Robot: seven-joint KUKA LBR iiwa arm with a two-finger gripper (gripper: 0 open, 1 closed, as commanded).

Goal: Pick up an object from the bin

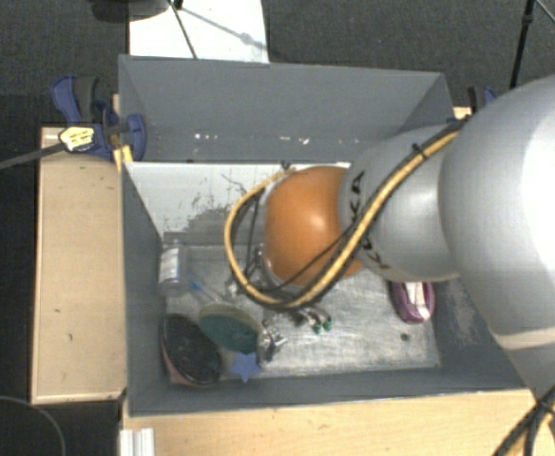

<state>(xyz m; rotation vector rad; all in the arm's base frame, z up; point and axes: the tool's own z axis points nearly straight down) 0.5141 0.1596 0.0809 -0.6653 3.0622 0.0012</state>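
The grey bin (287, 112) has a few small things on its floor, mostly in the near left corner. A dark oval thing (190, 350) lies flat right in that corner. Touching its right side is a green round thing (228, 331), with a pale flat piece (213, 309) poking out just behind it. A small blue piece (246, 367) lies by the front wall, just right of the dark oval thing. Farther back along the left wall is a clear little bottle (171, 264). Well apart from these, on the right side of the floor, lies a purple and white thing (412, 300), partly under the arm.

The big grey arm (477, 207) comes in from the right and covers much of the bin. Its orange cover (301, 221) hangs over the middle of the floor, and cables (242, 255) loop around it. They hide most of what is below.

The gripper (274, 338) pokes out under the orange cover, low down near the floor. It is just beside the green round thing, on its right, and just behind the blue piece. Two tiny green bits (320, 324) show near it; what they are is hard to say. The gripper is too hidden to say whether it is spread wide or squeezed together, or whether it touches or holds anything.
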